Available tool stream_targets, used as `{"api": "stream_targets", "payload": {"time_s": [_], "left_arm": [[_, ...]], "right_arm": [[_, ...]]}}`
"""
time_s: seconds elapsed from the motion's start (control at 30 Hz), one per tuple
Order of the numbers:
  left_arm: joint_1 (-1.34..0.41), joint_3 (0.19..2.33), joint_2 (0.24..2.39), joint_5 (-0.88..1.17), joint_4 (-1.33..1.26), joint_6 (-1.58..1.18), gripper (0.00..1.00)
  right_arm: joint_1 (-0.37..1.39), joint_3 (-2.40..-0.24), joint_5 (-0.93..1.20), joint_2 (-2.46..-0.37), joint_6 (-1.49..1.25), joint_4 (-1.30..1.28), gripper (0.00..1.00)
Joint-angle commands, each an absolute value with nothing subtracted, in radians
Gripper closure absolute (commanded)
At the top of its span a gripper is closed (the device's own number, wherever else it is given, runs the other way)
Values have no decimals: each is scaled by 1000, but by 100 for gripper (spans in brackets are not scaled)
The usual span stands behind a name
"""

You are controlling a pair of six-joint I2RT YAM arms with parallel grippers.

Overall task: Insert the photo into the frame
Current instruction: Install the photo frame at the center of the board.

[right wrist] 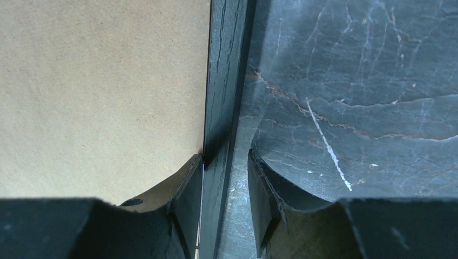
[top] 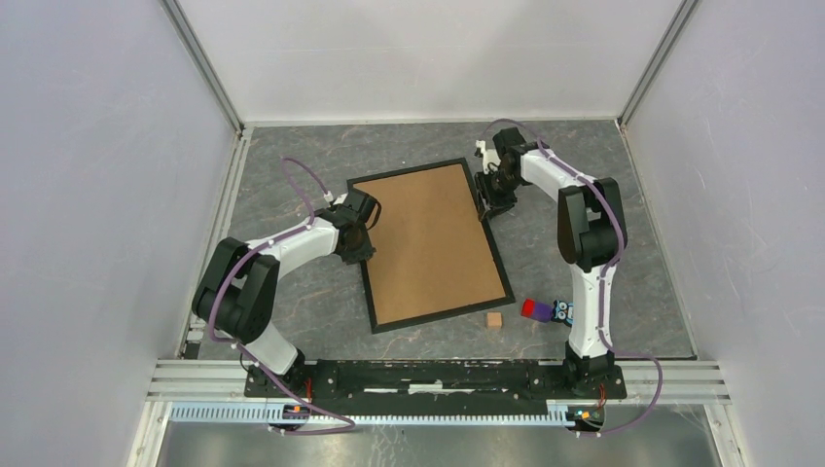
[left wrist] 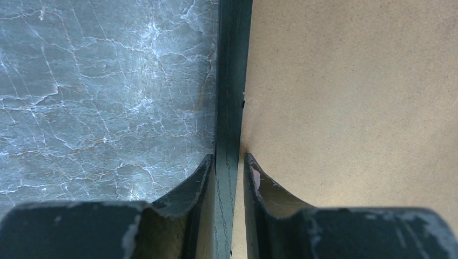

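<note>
**Frame face down, 2 grippers on opposite rails**

Top external view: the frame (top: pixel 443 313) lies flat on the tabletop (top: pixel 292 195), back side up, with the brown backing board (top: pixel 433 243) filling it. No photo is visible; if it is in place, the board hides it. The left gripper (top: pixel 365 243) sits on the left rail and the right gripper (top: pixel 491 204) on the right rail near the far corner, probably so the 2 arms can steady the frame from both sides.

Left wrist view: the fingers (left wrist: pixel 202 178) straddle the black rail, one over the tabletop and one over the board. Both press against the rail, so this gripper is grasping the frame.

Right wrist view: the inner finger (right wrist: pixel 192 183) touches the rail at the board side. The outer finger stands clear of it, with tabletop showing in the gap, so this gripper is released around the rail, not pinching it.
</note>
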State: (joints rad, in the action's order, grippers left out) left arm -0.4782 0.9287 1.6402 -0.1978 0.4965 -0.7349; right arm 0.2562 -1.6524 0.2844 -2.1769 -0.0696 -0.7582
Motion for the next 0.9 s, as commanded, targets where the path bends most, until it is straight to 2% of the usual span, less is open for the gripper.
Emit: {"api": "stream_targets", "payload": {"time_s": [0.0,0.17,0.23,0.47,0.6,0.87], "left_arm": [[-496,856,1759,-136,523,-737,98],[-494,856,1761,-133,520,-733,98],[-494,855,1760,-131,520,-733,98],[-490,851,1756,-128,515,-732,98],[-489,849,1756,-127,513,-733,98],[-488,847,1756,-122,509,-732,98]], "right_arm": [[301,-1683,84,-2355,18,-787,59],[333,-1710,90,-2397,32,-811,57],[338,-1744,153,-2389,40,-829,57],[276,-1779,268,-2125,-54,-746,46],[251,-1737,218,-2048,-71,-709,46],[242,-1717,248,-2098,-68,-714,52]]}}
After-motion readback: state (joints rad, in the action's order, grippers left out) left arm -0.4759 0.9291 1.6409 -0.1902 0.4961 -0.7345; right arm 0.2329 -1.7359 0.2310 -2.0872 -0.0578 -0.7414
